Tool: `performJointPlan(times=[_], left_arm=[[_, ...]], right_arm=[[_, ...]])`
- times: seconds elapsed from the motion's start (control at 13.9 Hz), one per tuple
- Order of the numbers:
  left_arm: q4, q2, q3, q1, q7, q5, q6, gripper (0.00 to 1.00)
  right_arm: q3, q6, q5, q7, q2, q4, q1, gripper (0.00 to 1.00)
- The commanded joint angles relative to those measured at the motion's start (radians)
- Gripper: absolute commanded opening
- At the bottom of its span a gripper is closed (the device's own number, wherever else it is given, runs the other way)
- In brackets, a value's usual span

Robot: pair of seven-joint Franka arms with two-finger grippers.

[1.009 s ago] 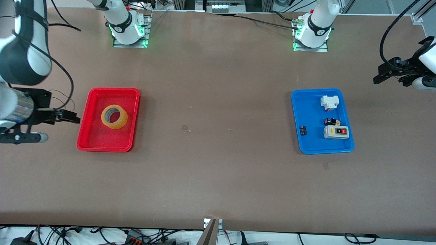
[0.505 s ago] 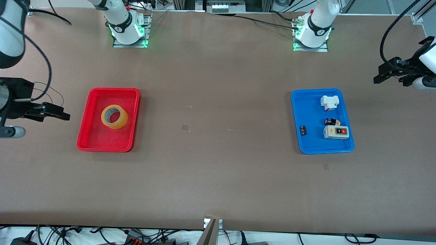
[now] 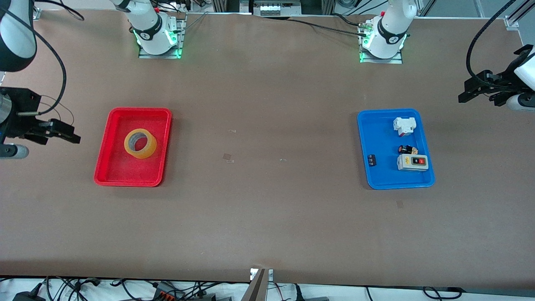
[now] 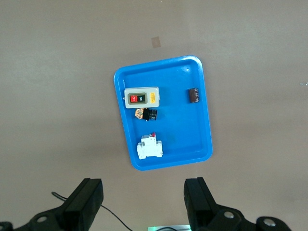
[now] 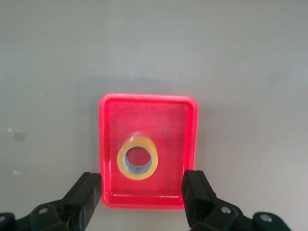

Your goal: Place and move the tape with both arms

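Note:
The yellow-amber tape roll (image 3: 140,143) lies flat in the red tray (image 3: 104,167) toward the right arm's end of the table; it also shows in the right wrist view (image 5: 137,157), inside the red tray (image 5: 108,144). My right gripper (image 3: 62,131) is open and empty, up in the air over the bare table beside the red tray at the table's end. In the right wrist view (image 5: 144,197) its jaws stand wide apart. My left gripper (image 3: 470,90) is open and empty, held high over the table's other end, beside the blue tray (image 3: 376,175).
The blue tray (image 4: 202,120) holds a grey switch box (image 3: 412,162) with red and black buttons, a white breaker (image 3: 404,126), a small black-and-orange part (image 3: 407,149) and a small black part (image 3: 371,159). Both arm bases stand along the table's edge farthest from the front camera.
My right gripper has drawn back from the red tray toward the table's end and risen, empty. The tape stays in the tray. The left arm has not moved.

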Motion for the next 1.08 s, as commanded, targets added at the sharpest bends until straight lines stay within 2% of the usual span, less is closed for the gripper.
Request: performJointPlan(times=[0.0, 0.36, 0.72, 1.01], left_arm=[[0.014, 0.000, -0.013, 0.014, -0.002, -0.003, -0.018, 1.00], [0.014, 0.000, -0.013, 0.014, -0.002, -0.003, -0.018, 1.00], [0.012, 0.000, -0.013, 0.014, -0.002, -0.003, -0.018, 1.00], [0.012, 0.000, -0.013, 0.014, -0.002, -0.003, -0.018, 1.00]], right_arm=[[0.037, 0.019, 0.011, -0.007, -0.054, -0.063, -0.023, 0.99], [0.039, -0.024, 0.002, -0.003, -0.058, -0.063, -0.021, 0.99], [0.034, -0.007, 0.001, -0.001, -0.116, -0.132, -0.026, 0.99], [0.034, -0.019, -0.010, -0.004, -0.110, -0.122, -0.028, 0.99]])
